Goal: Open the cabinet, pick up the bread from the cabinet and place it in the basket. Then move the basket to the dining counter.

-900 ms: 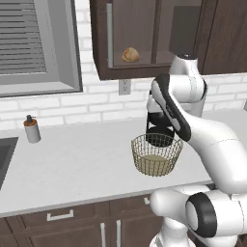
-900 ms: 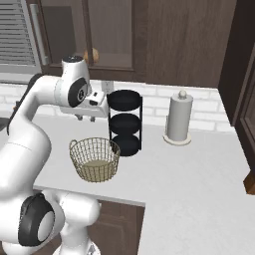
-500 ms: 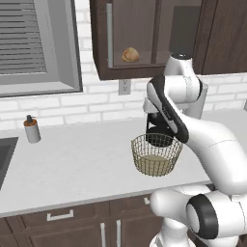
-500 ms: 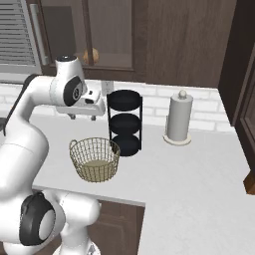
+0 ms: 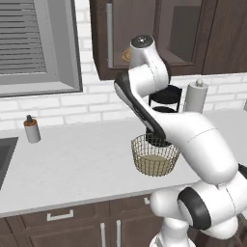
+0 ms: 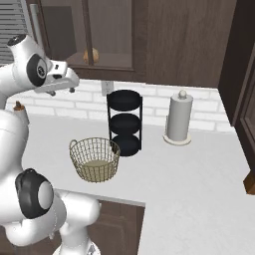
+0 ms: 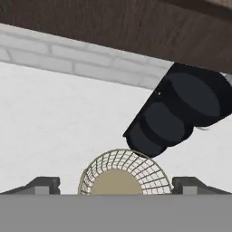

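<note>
The dark cabinet (image 5: 99,38) hangs above the worktop, and its glass doors look shut (image 6: 164,40). Behind the glass lies the bread (image 6: 90,55); in the left base view my arm covers most of the bread (image 5: 126,56). The wire basket (image 5: 154,155) stands empty on the grey worktop (image 6: 94,159). My gripper (image 7: 116,186) hangs high over the basket (image 7: 124,174), below the cabinet, looking down. Its fingertips (image 7: 43,185) stand far apart with nothing between them, so it is open. The dining counter is out of view.
A black three-tier stand (image 6: 124,124) stands right behind the basket. A paper towel roll (image 6: 178,118) is further right. A small bottle (image 5: 32,130) stands at the left near the sink edge (image 5: 5,154). A silver bar handle (image 5: 110,34) runs down the cabinet door.
My arm's upper part has swung left and up toward the cabinet, and it now covers the bread in the left base view. The basket has not moved.
</note>
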{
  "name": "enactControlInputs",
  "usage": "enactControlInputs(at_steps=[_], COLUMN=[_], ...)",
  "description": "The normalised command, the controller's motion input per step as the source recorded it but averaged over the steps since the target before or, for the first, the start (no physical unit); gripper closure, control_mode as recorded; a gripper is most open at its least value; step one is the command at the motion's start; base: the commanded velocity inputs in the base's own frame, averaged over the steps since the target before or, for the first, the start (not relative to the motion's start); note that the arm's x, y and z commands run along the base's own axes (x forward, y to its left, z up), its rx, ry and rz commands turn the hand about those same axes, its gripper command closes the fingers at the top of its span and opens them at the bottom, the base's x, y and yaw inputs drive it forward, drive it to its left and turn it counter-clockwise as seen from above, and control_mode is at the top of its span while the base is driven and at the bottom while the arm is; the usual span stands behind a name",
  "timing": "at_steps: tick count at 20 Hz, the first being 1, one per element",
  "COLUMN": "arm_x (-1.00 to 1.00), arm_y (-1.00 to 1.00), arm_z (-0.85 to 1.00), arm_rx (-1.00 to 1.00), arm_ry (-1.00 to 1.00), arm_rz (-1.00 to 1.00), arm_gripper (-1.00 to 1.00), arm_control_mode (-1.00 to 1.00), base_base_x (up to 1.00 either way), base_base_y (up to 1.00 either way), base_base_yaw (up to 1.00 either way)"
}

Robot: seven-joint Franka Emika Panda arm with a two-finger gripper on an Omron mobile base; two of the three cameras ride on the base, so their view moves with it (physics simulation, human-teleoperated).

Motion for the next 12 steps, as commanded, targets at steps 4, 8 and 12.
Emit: enactControlInputs(at_steps=[4, 8, 12], arm_x=[0.13, 0.32, 0.59], arm_y=[0.77, 0.83, 0.59], arm_z=[0.89, 0.72, 0.63], arm_rx=[0.00, 0.00, 0.00], arm_ry=[-0.33, -0.31, -0.09], arm_rz=[-0.37, -0.30, 0.01], arm_gripper=[-1.00, -1.00, -1.00], arm_control_mode=[-1.00, -1.00, -1.00], base_base_x=[0.00, 0.00, 0.00], base_base_y=[0.00, 0.00, 0.00], base_base_yaw=[0.00, 0.00, 0.00])
